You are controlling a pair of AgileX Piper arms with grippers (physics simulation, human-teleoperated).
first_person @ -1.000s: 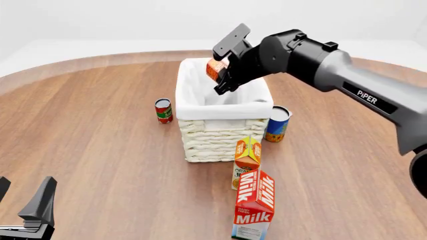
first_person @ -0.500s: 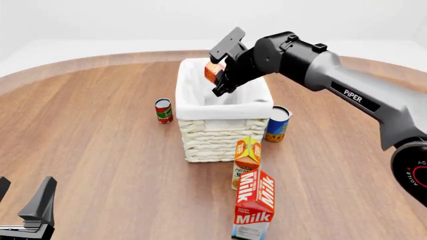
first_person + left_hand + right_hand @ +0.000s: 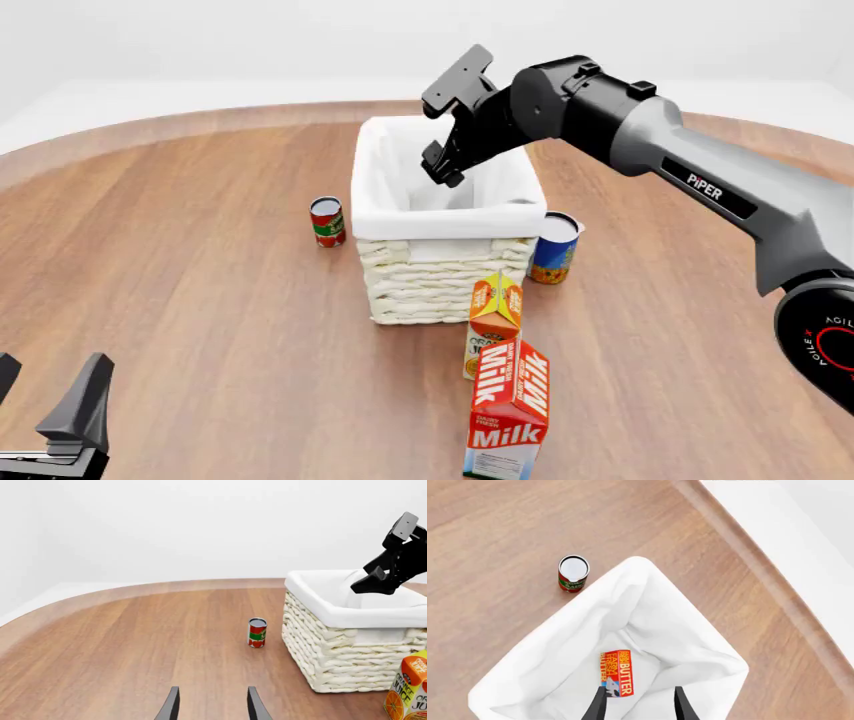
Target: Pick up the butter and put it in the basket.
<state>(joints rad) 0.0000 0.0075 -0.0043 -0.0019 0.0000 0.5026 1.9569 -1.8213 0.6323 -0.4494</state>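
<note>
The butter (image 3: pixel 618 680), a small red and orange box with yellow lettering, lies flat on the white lining at the bottom of the basket (image 3: pixel 560 650). My right gripper (image 3: pixel 639 707) hangs open over the basket's inside, directly above the butter and apart from it. In the front view the right gripper (image 3: pixel 449 125) sits above the far half of the basket (image 3: pixel 427 275), whose wall hides the butter. My left gripper (image 3: pixel 47 400) stands open and empty near the table's front left corner; the left wrist view shows its fingertips (image 3: pixel 172 707) over bare wood.
A red tomato can (image 3: pixel 327 221) stands left of the basket and a blue can (image 3: pixel 554 248) right of it. An orange juice carton (image 3: pixel 494 310) and a red milk carton (image 3: pixel 509 410) stand in front of the basket.
The right gripper has opened and let go of the butter, which has dropped from between its fingers to the basket's bottom. The left arm has not moved.
</note>
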